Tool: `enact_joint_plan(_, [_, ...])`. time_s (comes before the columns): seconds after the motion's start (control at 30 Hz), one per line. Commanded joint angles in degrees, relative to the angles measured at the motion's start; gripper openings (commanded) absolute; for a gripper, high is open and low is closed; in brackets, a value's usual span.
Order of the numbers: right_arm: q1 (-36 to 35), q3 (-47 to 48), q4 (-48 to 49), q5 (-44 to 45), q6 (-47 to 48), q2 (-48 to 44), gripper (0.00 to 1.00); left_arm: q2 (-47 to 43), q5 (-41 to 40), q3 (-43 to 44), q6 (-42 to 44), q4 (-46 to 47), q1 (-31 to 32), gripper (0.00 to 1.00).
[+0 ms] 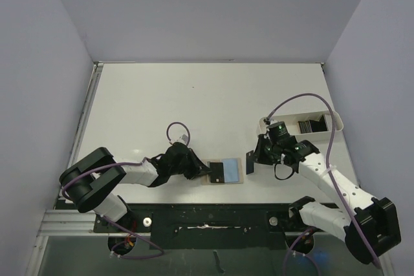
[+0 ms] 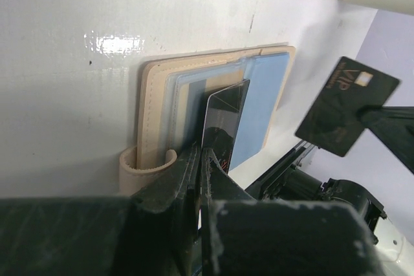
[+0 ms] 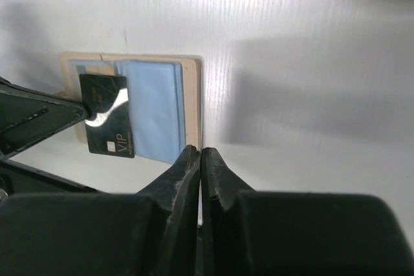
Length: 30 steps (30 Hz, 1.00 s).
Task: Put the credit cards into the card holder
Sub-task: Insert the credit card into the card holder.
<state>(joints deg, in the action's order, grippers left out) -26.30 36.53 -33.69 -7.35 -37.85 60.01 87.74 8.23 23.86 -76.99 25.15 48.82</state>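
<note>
Card holder (image 1: 234, 171) lies open flat on the white table (image 1: 194, 101) near the front edge: tan stitched cover, pale blue lining, clear pockets. Left claw (image 2: 199, 161) is pinched tight on a glossy black card (image 2: 224, 111) lying over the holder's left half; whether it is in a pocket is unclear. Right claw (image 3: 200, 158) is clamped on a second card (image 2: 346, 105), held on edge just beside the holder. Farther back on the right, a white oblong tray (image 1: 334, 121) holds more dark cards (image 1: 312, 123).
</note>
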Motion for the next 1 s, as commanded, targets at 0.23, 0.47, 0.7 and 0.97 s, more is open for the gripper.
enact_joint_plan(0.23, [-0.47,0.99,3.52,-3.58,1.86,-0.54,0.00,-0.21,-0.54,2.42,2.24,-0.97,0.23,0.00])
enact_joint_plan(0.47, [-0.19,-2.69,7.41,-4.17,3.54,4.35,0.00,-0.75,-0.79,2.29,2.21,-1.32,0.17,0.00])
enact_joint_plan(0.7, [-0.08,-3.63,7.28,-3.76,3.65,5.38,0.00,-0.70,-0.89,2.55,2.32,-1.80,0.14,0.00])
enact_joint_plan(0.97, [-0.22,2.35,1.34,-0.96,3.01,0.77,0.00,-1.09,-1.53,2.82,2.37,-2.45,0.20,0.00])
